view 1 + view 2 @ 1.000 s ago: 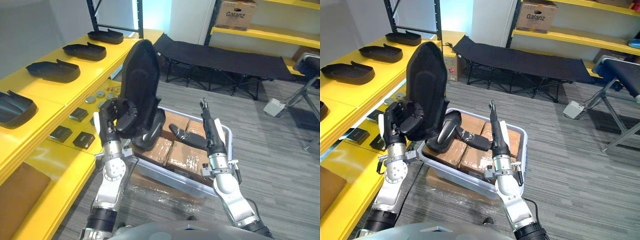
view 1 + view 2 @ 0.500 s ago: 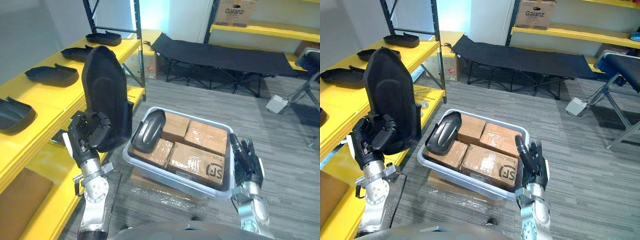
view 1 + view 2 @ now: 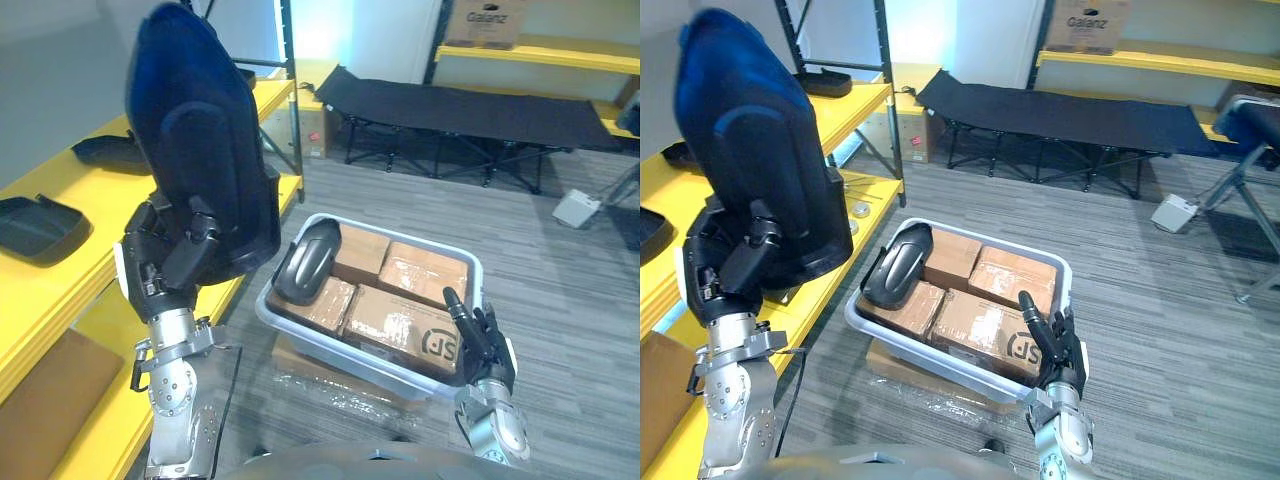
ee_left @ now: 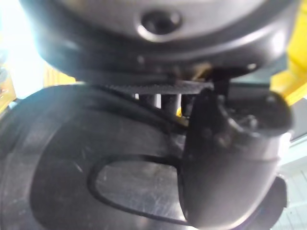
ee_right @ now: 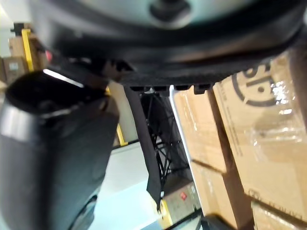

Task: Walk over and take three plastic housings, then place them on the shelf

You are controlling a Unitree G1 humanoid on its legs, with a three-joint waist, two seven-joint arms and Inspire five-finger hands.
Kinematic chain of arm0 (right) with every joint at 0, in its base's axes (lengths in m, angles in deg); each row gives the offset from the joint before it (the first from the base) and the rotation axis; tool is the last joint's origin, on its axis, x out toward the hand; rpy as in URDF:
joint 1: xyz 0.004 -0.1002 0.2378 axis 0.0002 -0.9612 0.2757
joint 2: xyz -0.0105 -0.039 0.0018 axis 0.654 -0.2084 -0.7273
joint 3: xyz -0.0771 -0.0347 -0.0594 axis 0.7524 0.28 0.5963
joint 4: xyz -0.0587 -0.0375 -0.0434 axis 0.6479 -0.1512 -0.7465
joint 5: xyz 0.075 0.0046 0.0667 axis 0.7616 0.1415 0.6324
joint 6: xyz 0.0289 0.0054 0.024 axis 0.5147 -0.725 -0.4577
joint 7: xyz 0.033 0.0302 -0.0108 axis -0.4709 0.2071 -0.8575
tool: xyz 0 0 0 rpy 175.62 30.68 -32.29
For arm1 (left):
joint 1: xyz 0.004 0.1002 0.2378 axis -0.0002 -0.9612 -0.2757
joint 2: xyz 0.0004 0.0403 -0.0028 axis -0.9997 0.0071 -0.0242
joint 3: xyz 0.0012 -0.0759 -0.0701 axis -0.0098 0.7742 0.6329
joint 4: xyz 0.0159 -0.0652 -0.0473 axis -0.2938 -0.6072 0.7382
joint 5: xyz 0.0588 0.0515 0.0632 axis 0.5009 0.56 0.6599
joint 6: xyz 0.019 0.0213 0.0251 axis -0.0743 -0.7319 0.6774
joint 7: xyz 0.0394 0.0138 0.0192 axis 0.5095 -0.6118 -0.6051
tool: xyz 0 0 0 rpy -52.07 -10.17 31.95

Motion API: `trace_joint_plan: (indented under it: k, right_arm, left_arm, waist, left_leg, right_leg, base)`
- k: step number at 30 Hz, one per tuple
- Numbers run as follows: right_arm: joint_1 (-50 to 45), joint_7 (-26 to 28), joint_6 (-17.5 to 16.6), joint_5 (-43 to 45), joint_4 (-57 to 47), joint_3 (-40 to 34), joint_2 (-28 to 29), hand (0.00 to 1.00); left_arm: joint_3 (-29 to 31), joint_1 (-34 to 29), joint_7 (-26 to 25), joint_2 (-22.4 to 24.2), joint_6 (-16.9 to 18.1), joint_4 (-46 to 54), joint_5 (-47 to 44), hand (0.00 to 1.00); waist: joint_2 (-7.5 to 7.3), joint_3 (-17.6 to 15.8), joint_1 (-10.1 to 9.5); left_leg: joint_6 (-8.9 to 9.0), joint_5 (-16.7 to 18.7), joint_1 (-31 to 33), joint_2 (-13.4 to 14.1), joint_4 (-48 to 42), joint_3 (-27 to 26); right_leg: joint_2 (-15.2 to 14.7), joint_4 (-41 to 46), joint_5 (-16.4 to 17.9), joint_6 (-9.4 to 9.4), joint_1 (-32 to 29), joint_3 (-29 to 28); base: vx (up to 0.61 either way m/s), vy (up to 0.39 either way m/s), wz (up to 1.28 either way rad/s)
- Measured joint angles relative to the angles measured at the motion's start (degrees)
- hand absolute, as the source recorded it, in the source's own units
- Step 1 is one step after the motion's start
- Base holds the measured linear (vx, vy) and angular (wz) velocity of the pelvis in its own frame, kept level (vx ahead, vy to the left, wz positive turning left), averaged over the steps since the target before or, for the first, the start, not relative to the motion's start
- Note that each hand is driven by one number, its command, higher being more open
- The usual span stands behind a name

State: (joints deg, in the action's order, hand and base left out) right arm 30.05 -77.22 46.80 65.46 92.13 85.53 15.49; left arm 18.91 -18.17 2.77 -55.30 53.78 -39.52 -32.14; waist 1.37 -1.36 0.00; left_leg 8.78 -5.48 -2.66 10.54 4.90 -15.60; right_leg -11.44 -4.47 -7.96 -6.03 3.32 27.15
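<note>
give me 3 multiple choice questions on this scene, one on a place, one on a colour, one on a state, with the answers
1. Where does the loose housing lie?
A) on the boxes in the bin
B) on a table
C) on a cart

2. What colour is the shelf?
A) red
B) yellow
C) green

3. How is the left robot hand?
A) open
B) shut, holding nothing
C) shut on the raised housing

Answers:
1 A, it rests on the boxes at the bin's left end.
2 B, its boards are yellow.
3 C, its fingers curl round the upright housing's lower end.
</note>
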Motion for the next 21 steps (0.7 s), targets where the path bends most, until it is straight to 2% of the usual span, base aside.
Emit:
trace_joint_plan:
  k: [2,4,6,8,9,10,13,16,21]
  right_arm:
    - [1.0,0.9,-0.7,0.0,-1.2,1.3,-0.2,1.00]
    - [4.0,3.4,-2.2,-0.8,-1.8,4.9,-0.4,1.00]
    - [7.0,4.0,-3.3,-4.0,-1.8,7.3,-0.7,1.00]
    - [9.8,4.1,-4.0,-5.6,-1.8,8.3,-1.3,1.00]
    - [11.4,4.1,-4.7,-6.4,-1.8,8.4,-2.2,1.00]
    - [12.5,4.1,-5.0,-6.5,-1.8,8.3,-3.0,1.00]
    - [14.6,4.8,-5.8,-6.1,-1.8,8.4,-4.0,1.00]
    - [16.0,7.6,-6.1,-5.5,-1.8,10.8,-3.5,1.00]
    - [15.9,10.2,-7.0,-6.7,-1.8,13.7,-2.1,1.00]
  left_arm:
    - [0.8,-1.3,-1.2,0.1,-0.1,1.3,0.1,0.00]
    - [4.0,-5.4,-0.8,0.3,-0.9,3.0,-0.3,0.00]
    - [5.9,-7.3,-0.3,0.4,-1.3,3.2,-0.3,0.00]
    - [7.2,-8.8,0.7,0.5,-1.4,3.2,-0.3,0.00]
    - [7.7,-8.9,2.0,0.5,-1.4,3.2,-0.5,0.00]
    - [8.5,-9.0,3.6,0.5,-1.4,3.2,-0.7,0.00]
    - [10.8,-9.0,5.5,0.6,-1.3,3.2,-3.7,0.00]
    - [11.4,-8.9,5.0,0.6,-1.1,3.2,-5.2,0.00]
    - [9.1,-8.4,5.8,0.6,-1.3,3.3,-4.6,0.00]
  waist:
    - [0.37,-0.2,-0.55]
    - [0.80,-0.5,-3.06]
    - [1.07,-1.1,-4.61]
    - [1.16,-1.7,-4.70]
    - [0.95,-3.1,-4.84]
    - [0.80,-3.7,-5.36]
    - [0.49,-4.5,-6.25]
    - [0.49,-5.2,-6.59]
    - [0.67,-7.1,-5.83]
  left_leg:
    - [-0.08,-0.4,1.2,0.0,0.0,2.5]
    - [-0.33,-1.9,2.8,-0.1,-0.1,8.2]
    - [-1.27,-3.0,4.6,-0.1,-0.1,10.6]
    - [-3.63,-4.5,6.3,0.2,-0.4,7.5]
    - [-5.47,-5.1,7.0,0.5,-2.0,2.7]
    - [-6.04,-5.2,8.1,1.0,-4.3,-3.2]
    - [-7.24,-4.1,9.6,1.2,-7.6,-13.0]
    - [-7.79,-3.7,10.1,-0.3,-8.2,-13.5]
    - [-7.98,-3.6,9.0,-0.8,-8.3,-14.3]
  right_leg:
    - [0.1,0.0,0.4,-0.09,0.6,2.3]
    - [0.4,0.1,1.7,-0.95,3.6,8.3]
    - [0.2,1.9,3.4,-1.23,5.1,13.2]
    - [-0.9,5.2,5.5,-1.86,6.9,19.4]
    - [-2.3,7.6,7.0,-2.24,9.0,23.2]
    - [-3.6,9.7,8.2,-2.88,10.4,25.9]
    - [-6.8,13.9,10.4,-3.93,12.1,30.7]
    - [-8.9,15.6,11.5,-3.51,12.4,31.0]
    - [-9.5,15.3,11.9,-4.20,12.6,29.2]
  base:
    - [0.03,-0.023,0.81]
    - [0.04,-0.041,1.29]
    - [0.02,-0.024,1.49]
    - [0.03,0.017,1.79]
    - [0.05,0.079,1.96]
    - [0.05,0.137,2.01]
    - [0.01,0.152,1.20]
    - [0.01,0.129,0.39]
    - [-0.02,0.052,-0.09]
